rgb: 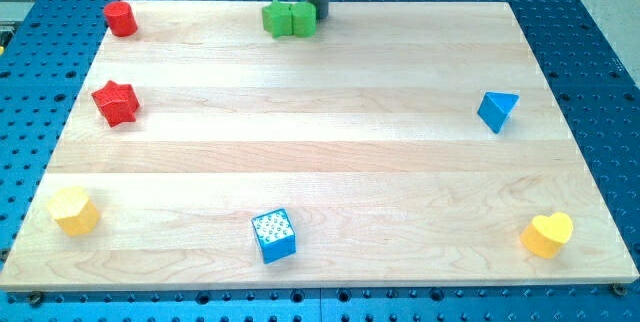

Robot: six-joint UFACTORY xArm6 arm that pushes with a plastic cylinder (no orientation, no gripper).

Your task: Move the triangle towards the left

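The blue triangle block (497, 110) lies near the view's right edge of the wooden board (330, 162), a little above mid-height. My tip (320, 18) is at the view's top centre, touching the right side of the green block (289, 19). The tip is far from the triangle, up and to its left.
A red cylinder-like block (120, 18) sits at top left and a red star (116, 102) below it. A yellow hexagon (74, 210) is at bottom left, a blue cube (274, 235) at bottom centre, a yellow heart (547, 234) at bottom right.
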